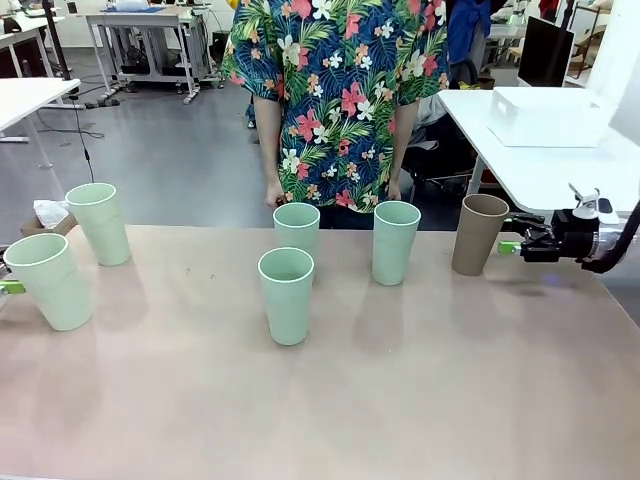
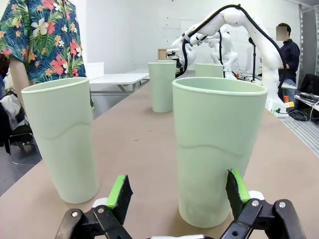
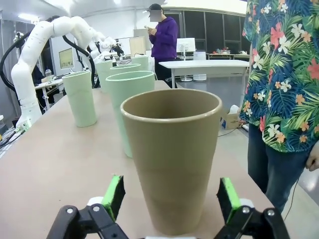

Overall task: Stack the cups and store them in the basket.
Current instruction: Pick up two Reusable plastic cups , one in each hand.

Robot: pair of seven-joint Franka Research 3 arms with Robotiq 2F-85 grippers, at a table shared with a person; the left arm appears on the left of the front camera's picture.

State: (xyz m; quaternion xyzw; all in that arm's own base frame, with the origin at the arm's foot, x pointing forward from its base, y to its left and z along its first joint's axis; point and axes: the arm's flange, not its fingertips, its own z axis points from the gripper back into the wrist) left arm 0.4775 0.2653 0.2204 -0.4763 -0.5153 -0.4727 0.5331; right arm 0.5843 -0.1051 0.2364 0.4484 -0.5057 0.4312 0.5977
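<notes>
The tan-brown cup point(image 1: 479, 233) stands upright and mouth-up near the right end of the desk point(image 1: 330, 410), at the right of a loose spread of six cups. To its left stands a mint green cup point(image 1: 396, 241), then two more near the middle, one farther back point(image 1: 297, 232) and one nearer the robot point(image 1: 286, 295). The last two green cups are at the left end, one farther back point(image 1: 99, 222) and one close to the left edge point(image 1: 49, 280). All stand apart and upright; none is nested in another.

The basket point(image 1: 548, 117) sits on a separate white desk point(image 1: 520, 170) beyond the right far corner, well apart from the cups.

The right gripper point(image 1: 510, 233) reaches in level from the right, just beside the tan-brown cup. In the right wrist view, its fingers are spread point(image 3: 172, 199) to either side of the cup's lower part point(image 3: 172, 149), with a gap at each green pad.

The left gripper point(image 1: 8, 287) shows as a green tip at the left edge, against the nearest green cup. In the left wrist view it is spread wide point(image 2: 178, 186) and low to the desk; that cup point(image 2: 217, 149) stands just ahead, lined up with one pad rather than centred, and another green cup point(image 2: 62, 139) stands to the other side.

A person point(image 1: 335, 95) in a floral shirt stands at the far edge, arms hanging down.
</notes>
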